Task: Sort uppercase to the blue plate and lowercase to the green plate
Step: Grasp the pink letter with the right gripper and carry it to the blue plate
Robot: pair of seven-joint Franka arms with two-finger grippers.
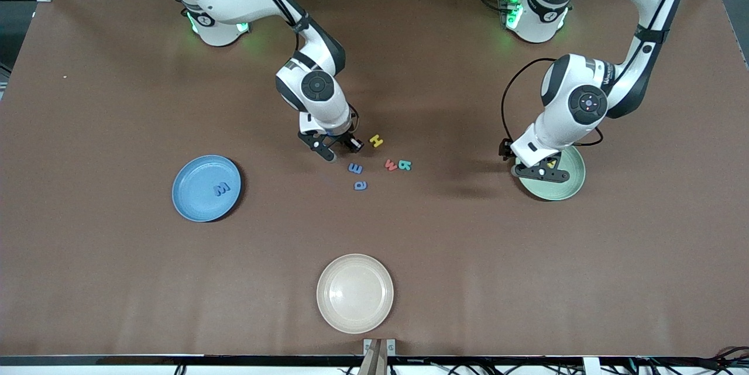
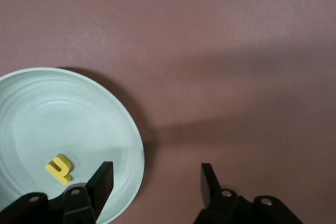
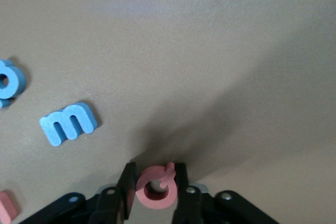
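Red foam Q point(image 3: 156, 188) between the closing fingers of the right gripper point(image 1: 335, 149), low at the table point(image 1: 88, 129) beside the loose cluster of letters near the middle. Yellow H point(image 1: 375, 141) just beside that gripper, toward the left arm's end. Blue m point(image 1: 355, 168) and blue a point(image 1: 360, 186) a little nearer the front camera; red w point(image 1: 391, 165) touching or almost touching the teal B point(image 1: 405, 165). All thick, matte, soft-edged foam cutouts. In the right wrist view, the blue m point(image 3: 68, 123) flat on the brown cloth near the red Q, part of the blue a point(image 3: 9, 81) at the edge. Blue W point(image 1: 221, 189) already flat on the blue plate point(image 1: 193, 199), toward the right arm's end of the table. Right arm bent down sharply from its base, wrist tilted over the letters. Small hooked yellow letter point(image 2: 59, 168) lying in the pale mint-green plate point(image 2: 31, 108), toward the left arm's end. Left gripper point(image 2: 157, 182) over that plate's rim, fingers spread apart and holding nothing, one finger above the plate and the other above the cloth. Left arm folded at the elbow, wrist pointed down; writing on its forearm too small to read. Beige plate point(image 1: 333, 310), round, shallow-rimmed, nearest the front camera, well apart from the letters. Brown matte cloth over the whole table.
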